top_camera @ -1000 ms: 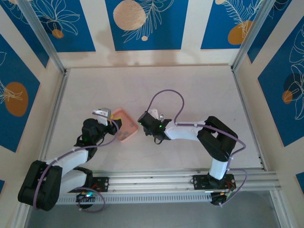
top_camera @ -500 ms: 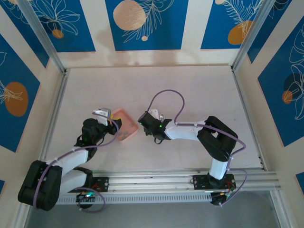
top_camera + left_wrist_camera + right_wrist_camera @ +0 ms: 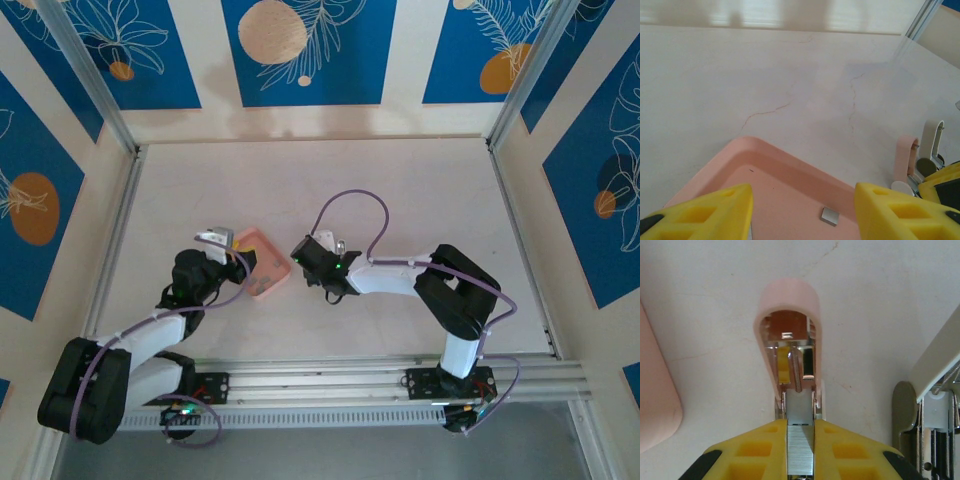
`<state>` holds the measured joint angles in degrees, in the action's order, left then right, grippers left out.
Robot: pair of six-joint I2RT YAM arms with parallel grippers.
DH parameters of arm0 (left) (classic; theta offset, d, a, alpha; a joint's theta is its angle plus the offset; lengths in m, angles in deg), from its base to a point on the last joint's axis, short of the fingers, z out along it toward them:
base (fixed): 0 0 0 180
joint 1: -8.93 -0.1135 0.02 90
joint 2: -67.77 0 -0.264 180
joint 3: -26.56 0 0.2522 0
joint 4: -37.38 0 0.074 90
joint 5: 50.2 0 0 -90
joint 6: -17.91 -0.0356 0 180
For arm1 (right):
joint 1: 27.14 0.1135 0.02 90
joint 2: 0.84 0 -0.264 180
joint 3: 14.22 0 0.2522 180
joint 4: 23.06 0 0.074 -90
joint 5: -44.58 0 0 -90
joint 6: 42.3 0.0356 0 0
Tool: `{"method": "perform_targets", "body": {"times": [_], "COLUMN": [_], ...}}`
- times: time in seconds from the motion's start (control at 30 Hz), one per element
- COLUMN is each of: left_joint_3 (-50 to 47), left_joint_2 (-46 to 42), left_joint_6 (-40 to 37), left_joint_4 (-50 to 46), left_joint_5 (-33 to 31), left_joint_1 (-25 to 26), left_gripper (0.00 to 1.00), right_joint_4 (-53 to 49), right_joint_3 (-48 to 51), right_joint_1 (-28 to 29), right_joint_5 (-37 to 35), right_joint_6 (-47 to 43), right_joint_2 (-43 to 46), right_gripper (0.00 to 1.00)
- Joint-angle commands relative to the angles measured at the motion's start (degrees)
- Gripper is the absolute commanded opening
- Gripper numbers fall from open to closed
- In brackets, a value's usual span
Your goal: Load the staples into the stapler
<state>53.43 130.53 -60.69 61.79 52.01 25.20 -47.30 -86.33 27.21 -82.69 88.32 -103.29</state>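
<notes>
Nothing has moved since the picture a second ago; both arms sit just where they were. Your right gripper (image 3: 800,427) is squeezed tight on a thin grey strip (image 3: 800,455) with tiny lines on it, which looks like a row of staples. The strip points into the open stapler (image 3: 789,300), right at the shiny slot. Your left gripper (image 3: 802,192) hangs half open over the pink tray (image 3: 755,150) and holds nothing. The loose staples (image 3: 830,216) are in that tray; you can see one small grey bit.

Watch out: nothing holds the stapler, so if you push, it may slide away. If the strip goes in crooked, it may catch on the slot's edge and bend or break apart. It could also slip out of your pinch.

The table (image 3: 790,75) is pale and smooth, with thin cracks. The walls (image 3: 300,50) around it are blue with orange circles and white leaves.
</notes>
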Motion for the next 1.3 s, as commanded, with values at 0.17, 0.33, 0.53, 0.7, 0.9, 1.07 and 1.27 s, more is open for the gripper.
{"method": "perform_targets", "body": {"times": [0.17, 0.33, 0.53, 0.7, 0.9, 1.07, 1.27], "left_joint_3": [-0.6, -0.6, -0.6, -0.6, -0.6, -0.6, -0.6], "left_joint_2": [-0.3, -0.2, -0.2, -0.2, -0.2, -0.2, -0.4], "left_joint_6": [-1.3, -1.3, -1.2, -1.2, -1.3, -1.3, -1.4], "left_joint_4": [2.0, 2.1, 2.2, 2.3, 2.3, 2.2, 2.1], "left_joint_5": [1.5, 1.4, 1.7, 1.8, 1.9, 1.9, 2.0], "left_joint_1": [0.3, 0.3, 0.4, 0.3, 0.3, 0.4, 0.3], "left_gripper": [0.55, 0.55, 0.55, 0.55, 0.55, 0.55, 0.55], "right_joint_4": [-1.1, -1.3, -2.2, -2.9, -3.6, -4.1, -4.5], "right_joint_3": [0.8, 1.0, 1.1, 1.2, 1.3, 1.3, 1.0], "right_joint_1": [-0.1, 0.2, 0.7, 1.2, 1.5, 1.8, 2.0], "right_joint_5": [-0.1, -0.1, -0.2, -0.3, -0.4, -0.5, -0.4], "right_joint_6": [1.3, 1.2, 1.4, 1.8, 2.4, 2.9, 3.2], "right_joint_2": [-1.3, -1.2, -1.1, -0.9, -0.9, -0.9, -1.5], "right_gripper": [0.18, 0.18, 0.18, 0.18, 0.18, 0.18, 0.18]}}
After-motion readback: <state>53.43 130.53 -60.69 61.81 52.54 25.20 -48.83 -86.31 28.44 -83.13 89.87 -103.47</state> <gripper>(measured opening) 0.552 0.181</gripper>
